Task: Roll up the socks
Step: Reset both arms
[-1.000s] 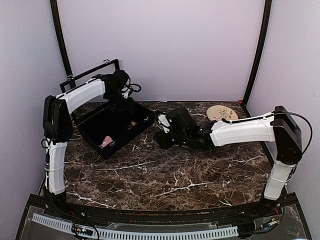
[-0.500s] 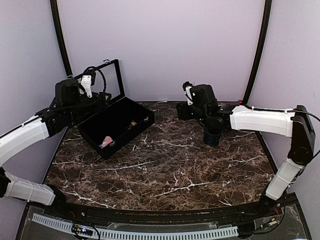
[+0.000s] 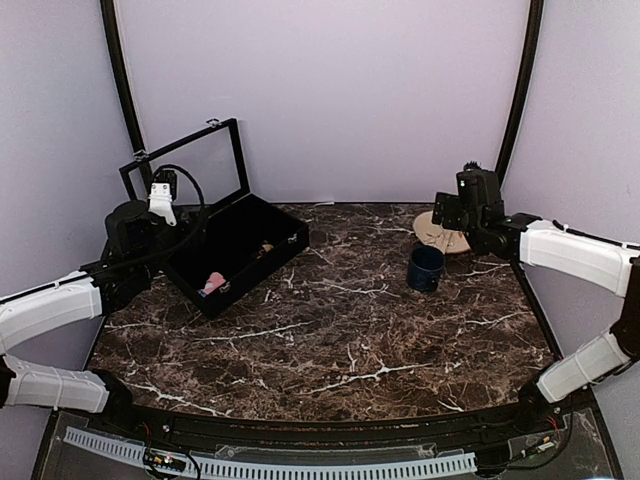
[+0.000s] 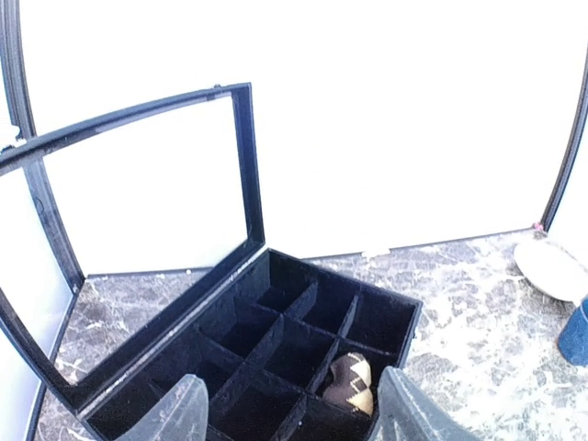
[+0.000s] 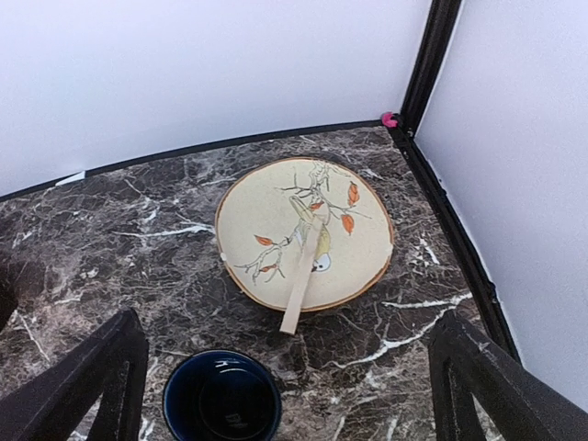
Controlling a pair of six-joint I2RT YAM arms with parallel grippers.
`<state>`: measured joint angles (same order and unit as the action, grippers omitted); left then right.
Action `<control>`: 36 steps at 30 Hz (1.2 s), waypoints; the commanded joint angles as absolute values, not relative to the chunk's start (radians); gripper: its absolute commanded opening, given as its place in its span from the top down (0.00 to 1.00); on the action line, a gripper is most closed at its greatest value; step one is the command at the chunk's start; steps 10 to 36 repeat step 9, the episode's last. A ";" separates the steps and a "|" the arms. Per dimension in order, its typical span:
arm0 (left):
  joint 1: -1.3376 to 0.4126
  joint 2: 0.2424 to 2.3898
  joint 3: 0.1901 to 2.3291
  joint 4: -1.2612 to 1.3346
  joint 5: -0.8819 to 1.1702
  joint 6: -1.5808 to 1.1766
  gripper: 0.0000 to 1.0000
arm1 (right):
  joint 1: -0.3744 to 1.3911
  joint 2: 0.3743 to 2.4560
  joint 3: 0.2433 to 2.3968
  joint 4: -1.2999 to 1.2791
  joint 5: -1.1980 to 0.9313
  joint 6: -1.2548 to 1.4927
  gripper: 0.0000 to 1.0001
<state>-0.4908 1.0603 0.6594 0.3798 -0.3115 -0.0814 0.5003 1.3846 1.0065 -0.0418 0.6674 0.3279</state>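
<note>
Inside the box (image 4: 402, 322): patterned sock (image 4: 352, 381), compartment by the wall opposite the lid.
Left gripper (image 4: 292, 381): spread, empty, above the box.
Right gripper (image 5: 287, 326): spread, empty, well right of the box.
Advice: descend straight, clearing the dividers (image 4: 276, 335).

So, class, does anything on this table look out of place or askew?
The black divided box at the left sits diagonally, lid open. A wooden stick lies across the painted disc.

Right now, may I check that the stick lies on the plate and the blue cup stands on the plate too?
Not quite: the stick does lie on the plate, but the cup stands on the table beside the plate, not on it. The right wrist view shows this.
</note>
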 commanded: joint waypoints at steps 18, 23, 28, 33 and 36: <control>-0.489 1.110 0.649 0.516 -0.306 -0.032 0.34 | 0.504 1.276 0.906 -0.065 0.823 0.405 0.01; -0.489 1.110 0.649 0.516 -0.306 -0.032 0.34 | 0.504 1.276 0.906 -0.065 0.823 0.405 0.01; -0.489 1.110 0.649 0.516 -0.306 -0.032 0.34 | 0.504 1.276 0.906 -0.065 0.823 0.405 0.01; -0.489 1.110 0.649 0.516 -0.306 -0.032 0.34 | 0.504 1.276 0.906 -0.065 0.823 0.405 0.01; -0.489 1.110 0.649 0.516 -0.306 -0.032 0.34 | 0.504 1.276 0.906 -0.065 0.823 0.405 0.01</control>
